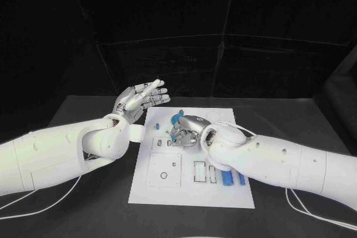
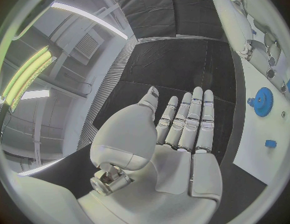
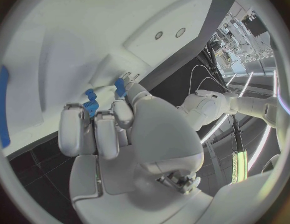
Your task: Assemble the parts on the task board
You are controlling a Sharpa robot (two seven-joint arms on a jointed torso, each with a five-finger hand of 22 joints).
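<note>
Currently logged: the task board (image 1: 191,189) lay flat mid-counter (image 1: 290,111), long axis running 12 to 6 in the head view. The left hand (image 1: 141,99) was raised off the board's 10 o'clock corner, palm open, fingers straight and side by side, holding nothing; the left wrist view showed the same, fingers (image 2: 194,115) extended above the dark counter beside the board edge. The right hand (image 1: 186,129) sat over the upper-middle of the board, fingers curled down onto it. In the right wrist view its fingertips (image 3: 89,115) were bunched at one small blue part (image 3: 90,105), touching or just beside it; could not tell whether the part was actually pinched. A blue gear (image 1: 175,117) sat on the board at 12 o'clock of the right hand, just past its fingers; the left wrist view showed it lying flat on the white plate. Two long blue parts (image 1: 227,177) lay side by side at roughly 5 o'clock on the board, partly under the right forearm, next to two rectangular slots (image 1: 199,172). A square recessed plate (image 1: 163,171) with a small hole occupied the board's 8 o'clock area.
</note>
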